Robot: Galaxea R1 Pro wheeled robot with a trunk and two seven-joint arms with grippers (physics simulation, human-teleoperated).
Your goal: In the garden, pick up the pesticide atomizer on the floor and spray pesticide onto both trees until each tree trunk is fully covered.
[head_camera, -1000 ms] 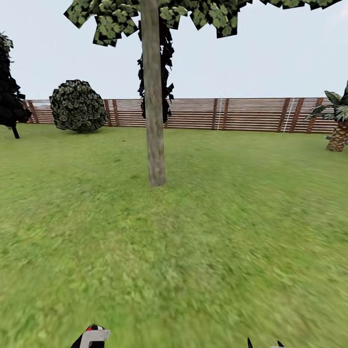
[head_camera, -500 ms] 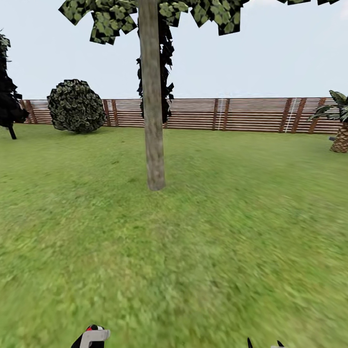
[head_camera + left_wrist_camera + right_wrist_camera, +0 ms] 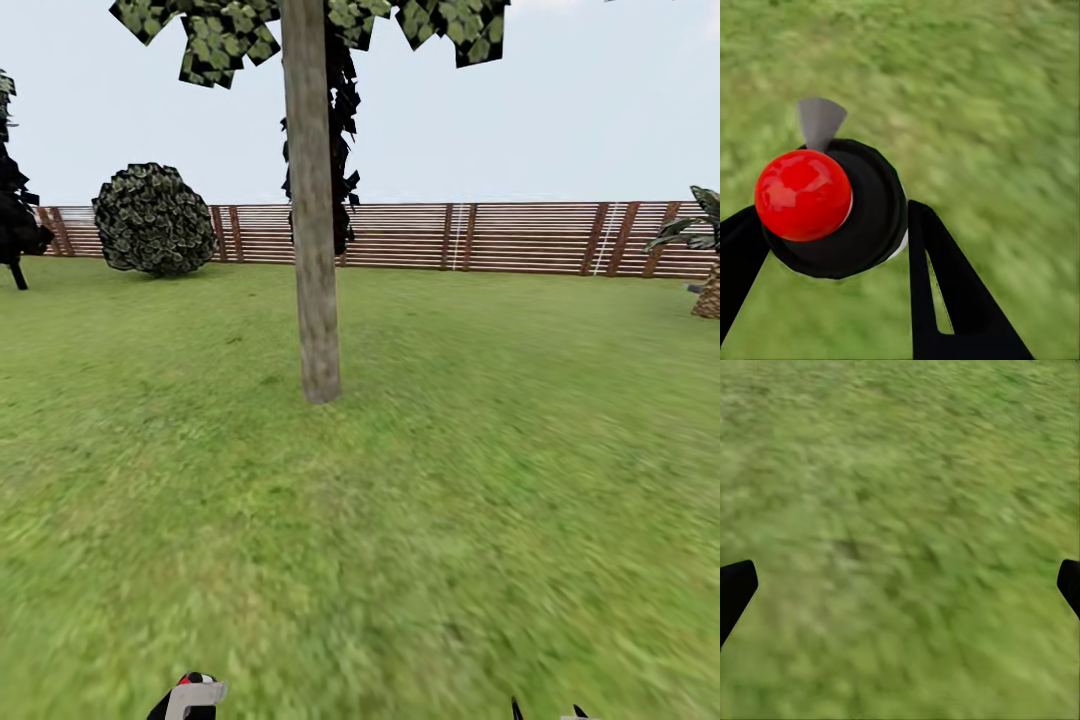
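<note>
I have the pesticide atomizer [image 3: 832,214] clamped in my left claw [image 3: 825,247]: in the left wrist view its black round body and red cap [image 3: 802,195] sit between the two dark fingers [image 3: 945,292], with a grey nozzle piece [image 3: 820,122] sticking out beyond. In the head view just its top [image 3: 195,695] peeks in at the bottom edge. It looks rigid and smooth, likely light plastic, so I judge it could twist in the grip; holding it around the body below the cap seems right. My right claw [image 3: 900,585] is spread wide apart and empty, over the grass floor [image 3: 900,510]. Ahead stands a tree trunk [image 3: 312,250], thick and grey-tan, well apart from me, and I can make out no white specks on it. Behind it runs the slatted fence [image 3: 520,238], with a round bush [image 3: 152,220] at left.
</note>
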